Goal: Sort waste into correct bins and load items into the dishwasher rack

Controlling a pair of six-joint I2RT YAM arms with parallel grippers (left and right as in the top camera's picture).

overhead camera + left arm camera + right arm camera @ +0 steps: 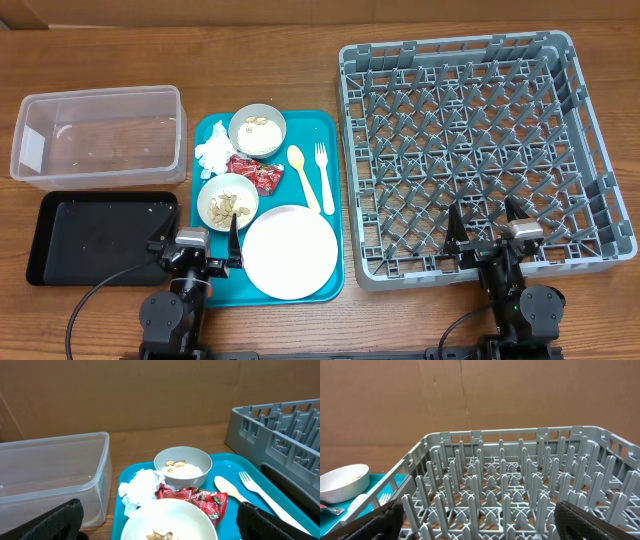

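On the teal tray [330, 130] lie a white plate [290, 252], two cream bowls with nut scraps [257, 130] [228, 201], a crumpled napkin [213, 152], a red foil wrapper [255, 172], a yellow spoon [303, 175] and fork [323, 172]. The clear tub [100, 133] and black tray [100, 236] sit at the left. The grey rack [480, 150] is at the right, with nothing in it. My left gripper [196, 245] is open at the tray's near left corner, over the near bowl [170, 522]. My right gripper [485, 232] is open over the rack's near edge [495, 505]. No carrot shows.
Brown cardboard walls stand behind the wooden table. Cables run from both arm bases at the front edge. A few crumbs lie in the black tray.
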